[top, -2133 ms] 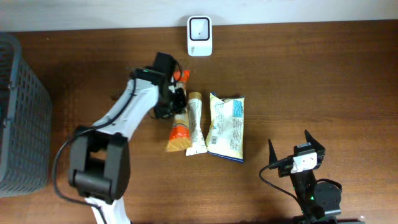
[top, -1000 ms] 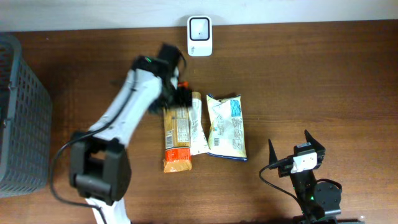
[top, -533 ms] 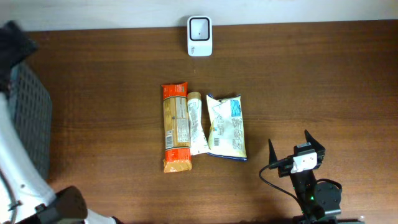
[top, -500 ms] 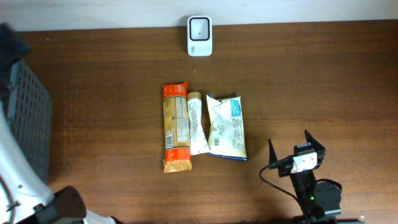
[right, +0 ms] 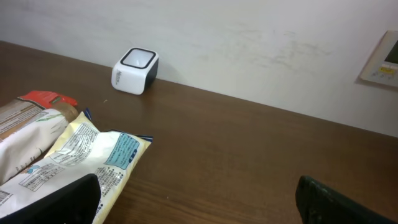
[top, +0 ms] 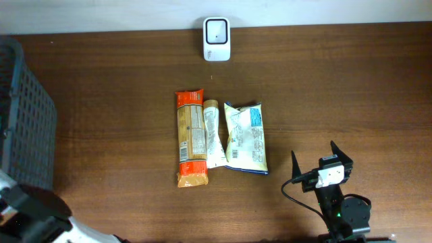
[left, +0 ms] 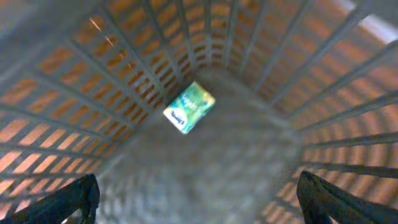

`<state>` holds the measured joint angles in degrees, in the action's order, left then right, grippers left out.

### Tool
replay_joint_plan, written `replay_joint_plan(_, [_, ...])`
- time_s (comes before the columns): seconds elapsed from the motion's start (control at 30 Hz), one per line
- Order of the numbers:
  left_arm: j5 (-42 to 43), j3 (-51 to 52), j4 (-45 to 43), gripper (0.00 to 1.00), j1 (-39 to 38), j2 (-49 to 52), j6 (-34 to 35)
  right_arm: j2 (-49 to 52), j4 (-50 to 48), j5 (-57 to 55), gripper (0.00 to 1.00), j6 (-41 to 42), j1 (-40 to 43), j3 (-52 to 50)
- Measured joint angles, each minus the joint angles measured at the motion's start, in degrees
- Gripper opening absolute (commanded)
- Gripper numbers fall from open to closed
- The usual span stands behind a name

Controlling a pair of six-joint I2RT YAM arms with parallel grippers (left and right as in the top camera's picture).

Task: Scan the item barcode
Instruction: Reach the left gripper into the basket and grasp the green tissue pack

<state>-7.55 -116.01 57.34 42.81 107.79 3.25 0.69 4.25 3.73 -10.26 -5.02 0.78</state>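
Three items lie side by side mid-table: an orange-brown packet, a narrow white pack and a white bag with a blue label. The white barcode scanner stands at the far edge, facing the table. My left gripper is open and empty, looking down into the grey basket. A green packet lies on the basket's floor. My right gripper rests open near the front right, empty. Its view shows the bag, the orange packet and the scanner.
The grey mesh basket stands at the table's left edge. The left arm fills the bottom-left corner. A white wall runs behind the table, with a panel at the right.
The left gripper let go of the orange-brown packet beside the other two items. The arm then swung off to the left, over the basket. The right arm has not moved.
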Motion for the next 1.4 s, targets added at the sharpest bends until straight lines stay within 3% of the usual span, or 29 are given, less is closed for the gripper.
replay_joint_plan(0.33, [0.00,0.42,-3.19,1.00,1.75,9.44,-15.85,0.00,0.00,0.00,0.99,-0.02,0.00,0.02])
replay_joint_plan(0.63, [0.04,0.44,-7.52,0.96,1.75,16.24,-23.91,0.00,0.00,0.00,0.99,-0.02,0.00,0.02])
replay_joint_plan(1.2, [0.02,0.55,-11.34,0.95,2.01,23.69,-30.51,0.00,0.00,0.00,0.99,-0.02,0.00,0.02])
replay_joint_plan(1.4, [0.00,0.55,-12.17,0.89,2.34,25.79,-34.18,0.00,0.00,0.00,0.99,-0.02,0.00,0.02])
